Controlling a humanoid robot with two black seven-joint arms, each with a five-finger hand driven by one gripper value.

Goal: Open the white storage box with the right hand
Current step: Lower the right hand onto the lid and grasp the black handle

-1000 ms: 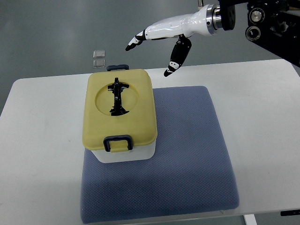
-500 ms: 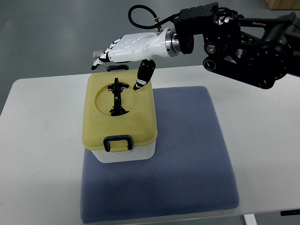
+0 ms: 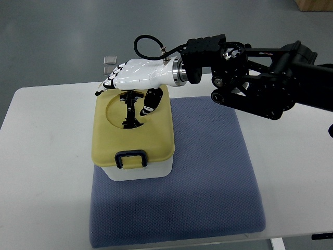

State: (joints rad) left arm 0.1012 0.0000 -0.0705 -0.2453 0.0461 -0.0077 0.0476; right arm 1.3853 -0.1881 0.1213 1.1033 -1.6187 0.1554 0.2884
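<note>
A white storage box (image 3: 138, 172) with a pale yellow lid (image 3: 156, 136) stands on a blue mat (image 3: 208, 172). The lid is shut and has a black folding handle (image 3: 128, 113) in a round recess and a dark blue latch (image 3: 130, 158) at the near side. My right hand (image 3: 125, 88), white with black fingertips, hovers over the far end of the lid with its fingers spread above the handle, thumb (image 3: 151, 100) pointing down beside the recess. It holds nothing. The left arm is not in view.
The mat lies on a white table (image 3: 47, 172). Two small clear squares (image 3: 108, 60) lie on the floor beyond the table's far edge. My black right forearm (image 3: 260, 78) stretches across the far right of the table.
My right hand has moved left and down, from beyond the table's far edge to over the lid's far end above the handle. The box has not moved.
</note>
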